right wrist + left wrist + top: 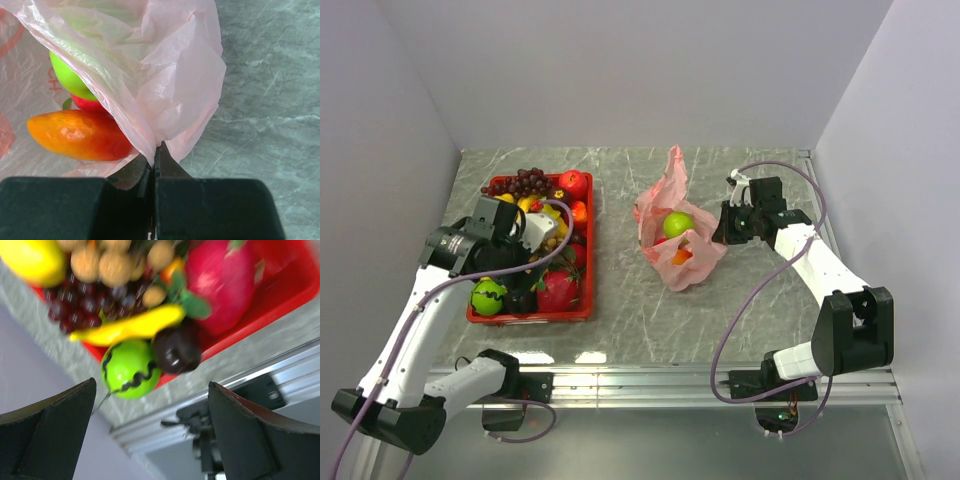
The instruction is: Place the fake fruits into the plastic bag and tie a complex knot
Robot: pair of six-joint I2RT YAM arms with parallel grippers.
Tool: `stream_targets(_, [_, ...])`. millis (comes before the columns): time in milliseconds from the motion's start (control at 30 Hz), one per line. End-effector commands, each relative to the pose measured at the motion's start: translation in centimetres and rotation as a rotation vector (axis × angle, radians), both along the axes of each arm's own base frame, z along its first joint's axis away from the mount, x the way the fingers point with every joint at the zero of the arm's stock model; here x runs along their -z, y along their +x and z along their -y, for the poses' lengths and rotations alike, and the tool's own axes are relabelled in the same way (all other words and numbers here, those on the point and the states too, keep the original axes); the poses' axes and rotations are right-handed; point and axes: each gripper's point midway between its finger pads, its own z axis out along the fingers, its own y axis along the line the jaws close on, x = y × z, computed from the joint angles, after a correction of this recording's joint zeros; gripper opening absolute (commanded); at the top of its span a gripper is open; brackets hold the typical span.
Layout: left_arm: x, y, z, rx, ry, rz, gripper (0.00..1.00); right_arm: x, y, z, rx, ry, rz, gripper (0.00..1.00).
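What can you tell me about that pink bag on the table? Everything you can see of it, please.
The plastic bag is thin, crinkly, translucent pink film, lying on the grey marbled table to the right of the red tray. Its mouth looks open, with no knot, and one flap stands up. Inside it are a green apple, an orange-red mango and a bit of red fruit. The right gripper, shut, pinches a fold of its film.

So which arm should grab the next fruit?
Left, probably. The left gripper is open right above the fruits in the red tray, while the right gripper is shut on the edge of the plastic bag.
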Motion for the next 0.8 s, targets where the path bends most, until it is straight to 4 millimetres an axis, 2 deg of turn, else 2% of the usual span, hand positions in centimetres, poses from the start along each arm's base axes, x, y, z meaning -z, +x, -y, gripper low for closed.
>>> stream_targets(0, [0.6,-1.3,-3.4,-0.077,0.17,-0.051,0.99,-0.5,0.1,0.2,-0.009,-0.007,0.019,0.0])
stream_targets(133, [0.6,-1.2,-5.7,-0.037,0.311,-0.062,0.99,-0.6,0.1,0.0,-0.02,-0.002,0.023,0.0])
stream_targets(267, [2.0,-1.5,-6.9,0.025,0.369,-0.138,0.99,-0.7,0.3,0.0,-0.018,-0.002,0.027,0.0])
stream_targets(400, [3.6,-1.8,-6.8,0.078,0.347,-0.206,0.99,-1.0,0.1,0.1,-0.018,-0.009,0.041,0.0])
stream_targets(533, [6.1,-2.6,-6.4,0.131,0.326,-0.321,0.99,-0.9,-0.1,0.3,-0.009,-0.009,0.037,0.0])
stream_targets(767, [6.9,-1.4,-6.8,0.155,0.362,-0.398,0.99,-0.8,-0.3,0.4,-0.003,-0.01,0.032,0.0])
